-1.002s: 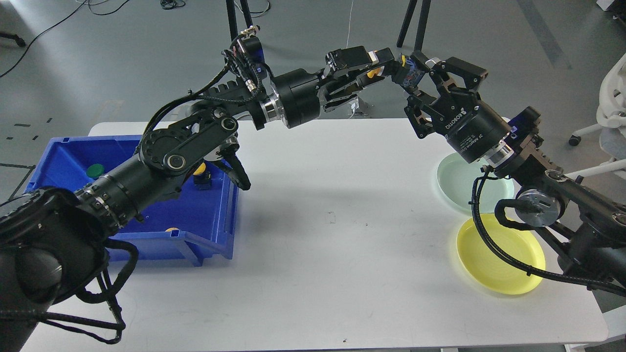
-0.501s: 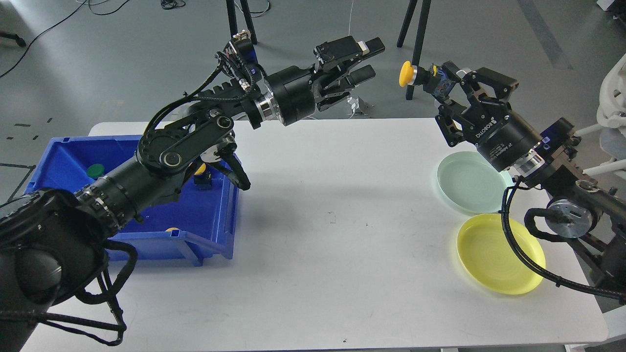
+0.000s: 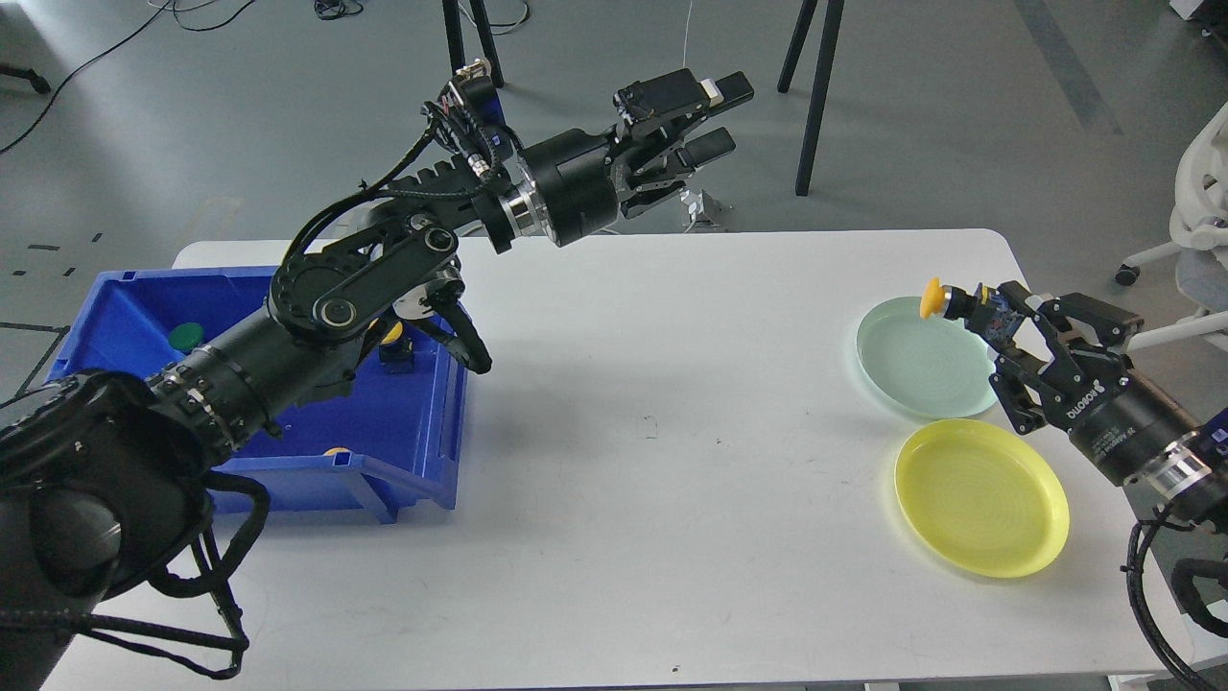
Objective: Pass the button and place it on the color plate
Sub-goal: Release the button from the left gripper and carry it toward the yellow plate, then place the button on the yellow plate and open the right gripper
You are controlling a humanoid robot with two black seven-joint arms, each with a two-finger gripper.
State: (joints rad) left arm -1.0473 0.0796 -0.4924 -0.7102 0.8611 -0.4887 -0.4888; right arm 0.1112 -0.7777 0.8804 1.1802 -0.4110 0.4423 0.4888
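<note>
My right gripper [image 3: 998, 321] is shut on a yellow-capped button [image 3: 945, 300] and holds it above the far right rim of the pale green plate [image 3: 911, 369]. The yellow plate [image 3: 979, 499] lies just in front of the green one, below and to the left of the gripper. My left gripper [image 3: 715, 115] is open and empty, raised high above the table's far edge.
A blue bin [image 3: 403, 432] stands at the table's left with a green button [image 3: 185, 335], a yellow button [image 3: 391, 332] and other parts inside; my left arm crosses over it. The white table [image 3: 652, 461] spans the middle. Tripod legs stand behind the table.
My left gripper let go of the yellow button and my right gripper took it. The right arm then swung right and down, carrying the button over the green plate.
</note>
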